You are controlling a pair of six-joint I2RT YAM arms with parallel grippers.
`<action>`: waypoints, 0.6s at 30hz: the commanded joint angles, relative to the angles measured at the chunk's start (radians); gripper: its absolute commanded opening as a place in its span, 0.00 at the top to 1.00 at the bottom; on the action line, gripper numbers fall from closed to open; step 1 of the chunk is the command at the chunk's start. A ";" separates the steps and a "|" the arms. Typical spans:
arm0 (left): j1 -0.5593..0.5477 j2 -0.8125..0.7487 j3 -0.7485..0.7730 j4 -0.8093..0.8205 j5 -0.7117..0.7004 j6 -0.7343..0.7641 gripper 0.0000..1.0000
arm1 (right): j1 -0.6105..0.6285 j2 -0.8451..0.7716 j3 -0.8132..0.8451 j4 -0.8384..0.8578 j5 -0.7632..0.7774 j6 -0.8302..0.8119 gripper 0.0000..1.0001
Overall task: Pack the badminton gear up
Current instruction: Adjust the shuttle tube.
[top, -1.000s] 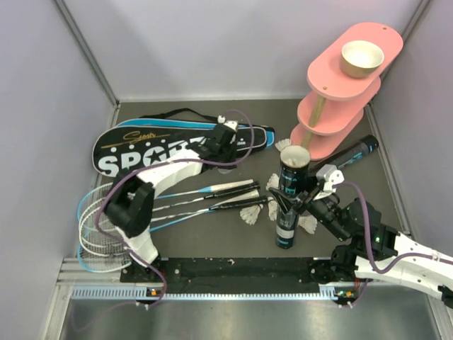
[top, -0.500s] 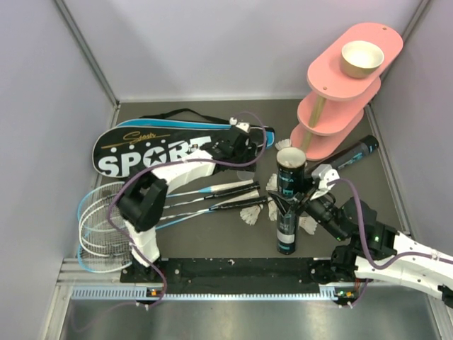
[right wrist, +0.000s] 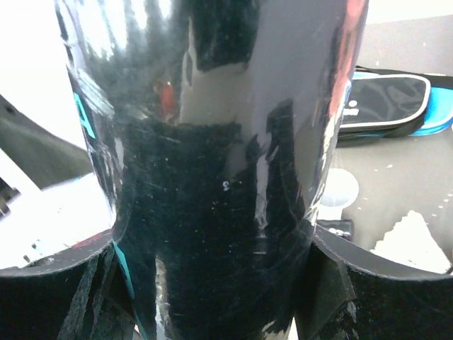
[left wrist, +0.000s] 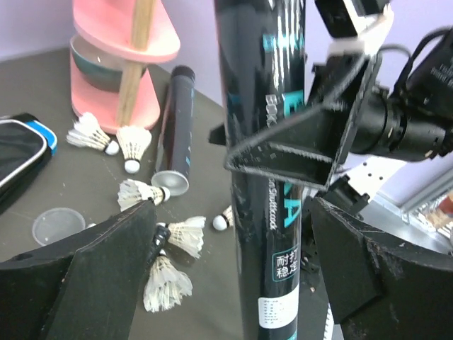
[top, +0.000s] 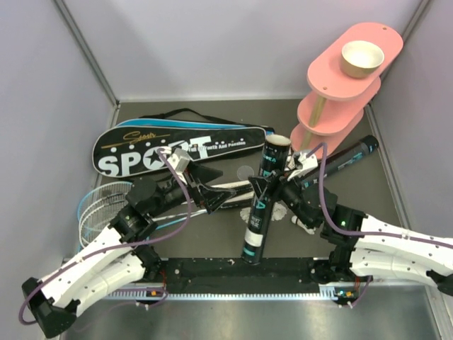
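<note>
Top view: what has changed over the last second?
The left gripper left the bag, pulled back toward the near edge and opened its jaws. It now faces the tube. The right gripper, shut on that tube, carried it left and tilted it. The bag, rackets, stand and other tube stayed put.

Robot lab test cell, by look of it; plain lilac panels box in table from 9 through 12 to 3 o'clock; bare metal struts at back corners; dark tabletop; aluminium rail at 6 o'clock carrying two bolted white arms, left arm and right arm; purple cables looped loose; odd mix of props: racket bag at 10, pink stand at 2.
</note>
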 commanded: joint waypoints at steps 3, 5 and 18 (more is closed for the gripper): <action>-0.093 0.044 -0.021 0.021 -0.060 0.077 0.02 | -0.007 0.116 0.133 0.198 0.071 0.202 0.55; -0.138 0.063 -0.012 0.016 -0.075 0.112 0.02 | -0.007 0.154 0.139 0.229 0.085 0.220 0.54; -0.184 0.273 0.077 -0.080 -0.089 0.155 0.10 | -0.003 0.231 0.222 0.178 0.080 0.286 0.50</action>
